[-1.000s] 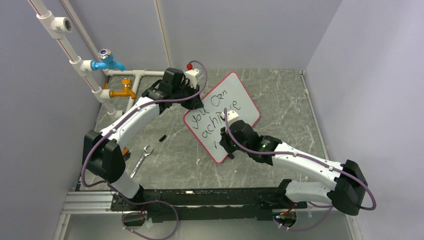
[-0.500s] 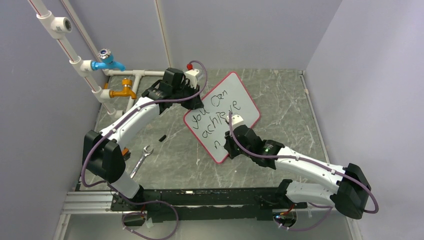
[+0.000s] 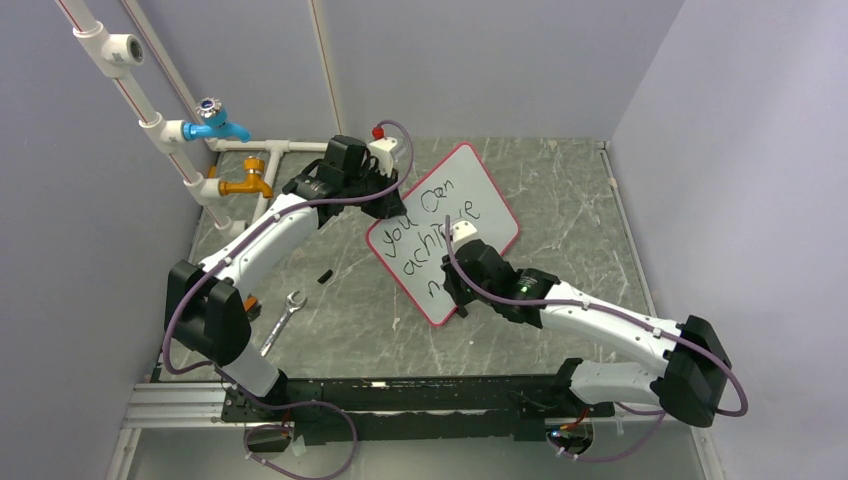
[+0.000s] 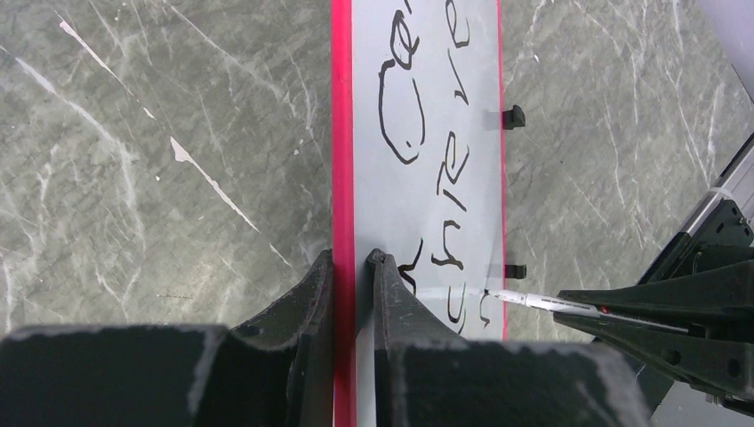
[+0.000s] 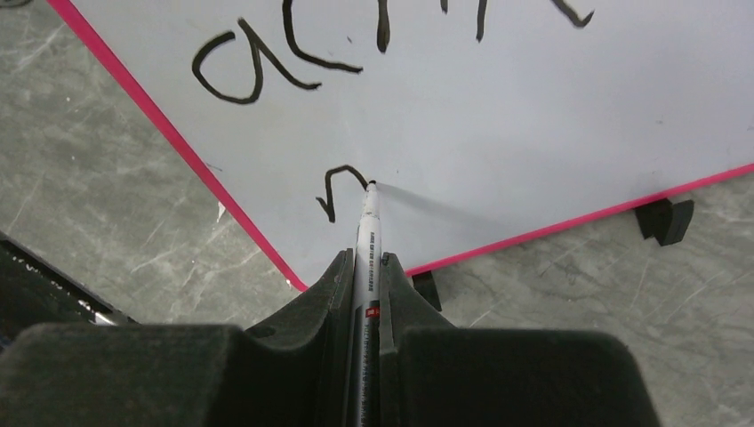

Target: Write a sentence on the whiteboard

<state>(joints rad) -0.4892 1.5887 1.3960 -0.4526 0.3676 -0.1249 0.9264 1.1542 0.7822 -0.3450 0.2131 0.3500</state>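
Note:
The whiteboard (image 3: 463, 166) lies tilted on the marbled table, red-pink rim all round, with "you can achieve" in black and an "n" begun below. My left gripper (image 3: 386, 207) is shut on its left rim; in the left wrist view the fingers (image 4: 351, 259) pinch the pink rim (image 4: 340, 133). My right gripper (image 3: 453, 288) is shut on a white marker (image 5: 367, 222), whose tip touches the board face (image 5: 533, 133) at the end of the "n". From the left wrist the marker (image 4: 542, 303) shows at the board's near end.
A wrench (image 3: 283, 320) and a small black piece (image 3: 325, 275) lie left of the board. White pipes with a blue tap (image 3: 215, 125) and an orange tap (image 3: 248, 185) stand at the back left. Grey walls enclose the table.
The right gripper with the marker slid slightly right and down, then came back left. The left arm and the board stayed put.

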